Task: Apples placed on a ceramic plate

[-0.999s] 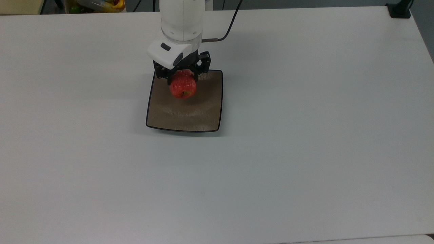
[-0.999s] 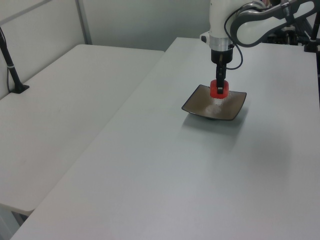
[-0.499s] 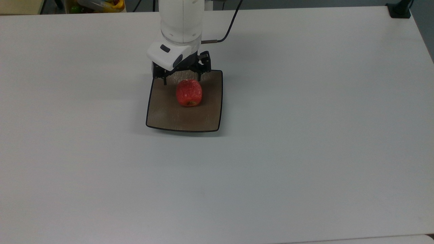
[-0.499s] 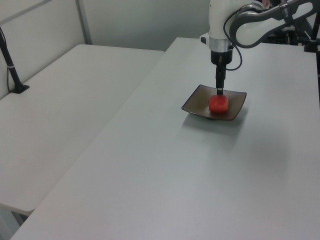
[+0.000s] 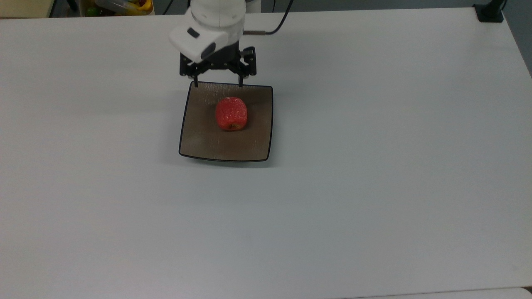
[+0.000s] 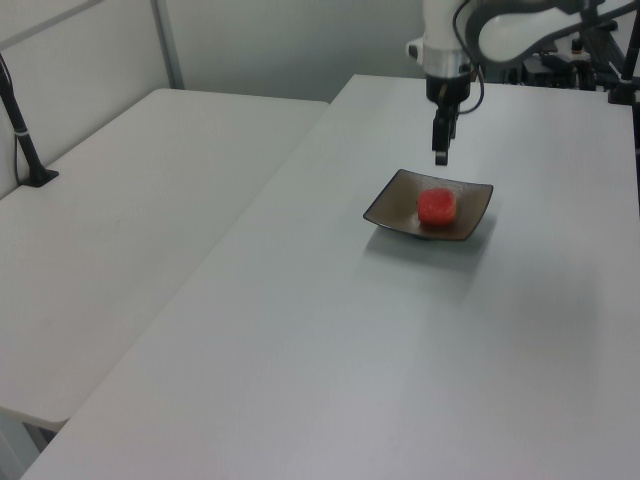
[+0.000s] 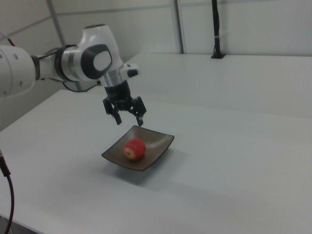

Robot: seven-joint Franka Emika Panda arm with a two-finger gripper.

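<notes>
One small red apple (image 5: 231,113) lies on the square brown ceramic plate (image 5: 208,141), near its middle. The apple (image 6: 436,206) and plate (image 6: 395,213) also appear in the left view, and the apple (image 7: 134,148) rests on the plate (image 7: 158,142) in the right view. My gripper (image 5: 217,84) hangs open above the plate's far edge in the top view, its fingers spread wide and holding nothing. It is well clear of the apple, as the gripper (image 7: 129,121) in the right view and the gripper (image 6: 440,157) in the left view confirm.
The plate sits on a wide white table (image 5: 374,166). A second white table (image 6: 130,230) stands alongside at the left view's left. A black post base (image 5: 490,12) is at the top view's far right corner, and a bin with colourful items (image 5: 120,6) lies beyond the far edge.
The gripper let go of the apple, which dropped onto the plate. It then rose and drew back toward the plate's far edge with its fingers spread.
</notes>
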